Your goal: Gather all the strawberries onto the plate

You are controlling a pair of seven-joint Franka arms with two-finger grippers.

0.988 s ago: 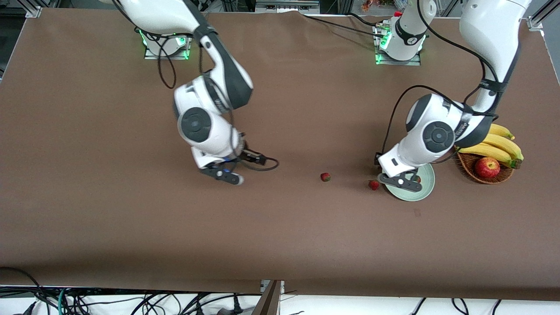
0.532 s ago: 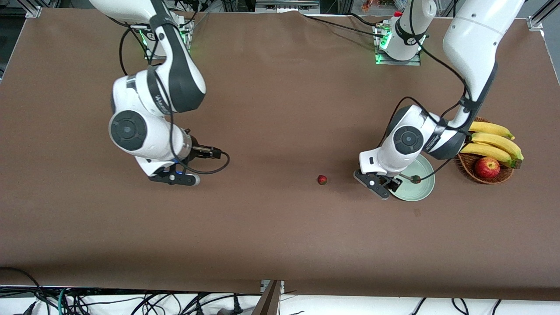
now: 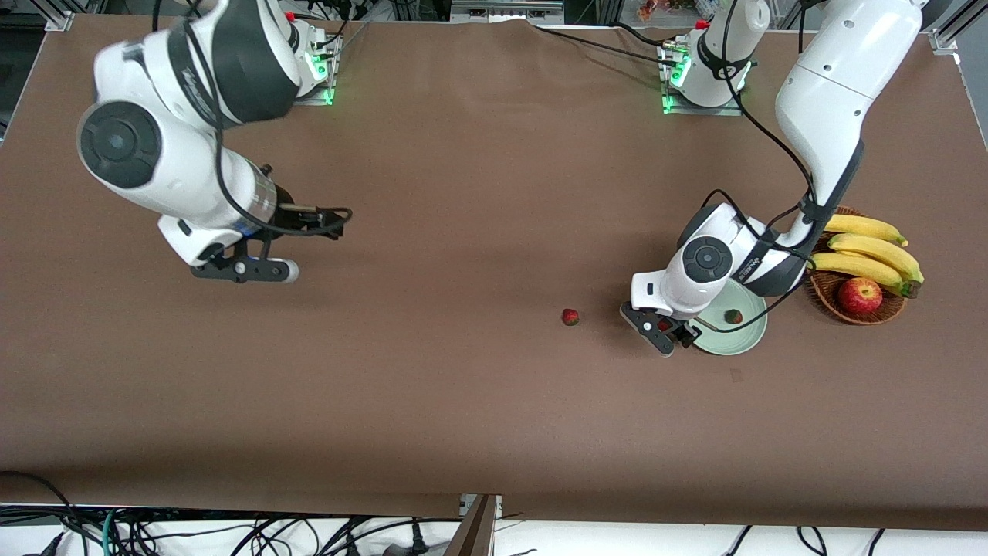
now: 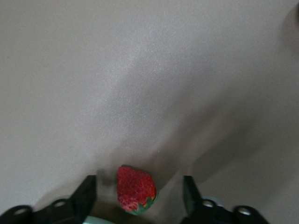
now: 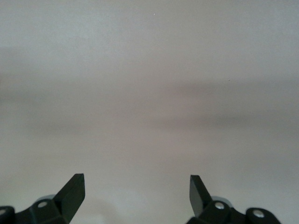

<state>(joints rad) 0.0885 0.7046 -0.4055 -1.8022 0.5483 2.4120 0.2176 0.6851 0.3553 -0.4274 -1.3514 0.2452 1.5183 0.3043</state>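
Note:
One strawberry (image 3: 733, 316) lies in the pale green plate (image 3: 745, 333). A second strawberry (image 4: 135, 189) rests on the brown cloth just outside the plate's rim, toward the right arm's end. My left gripper (image 4: 139, 193) is low around it, open, with a gap on each side of the berry; in the front view this gripper (image 3: 665, 330) hides most of the berry. A third strawberry (image 3: 570, 316) lies alone on the cloth, farther toward the right arm's end. My right gripper (image 3: 245, 269) hangs open and empty over bare cloth near its own end of the table; the right wrist view shows only cloth beneath the gripper (image 5: 138, 186).
A wicker basket (image 3: 823, 296) with bananas (image 3: 868, 251) and a red apple (image 3: 860, 294) stands right beside the plate, toward the left arm's end. The left arm's cable loops over the plate.
The left gripper left one strawberry in the plate and moved down around the berry beside the rim. The right arm swung up and away toward its own end of the table.

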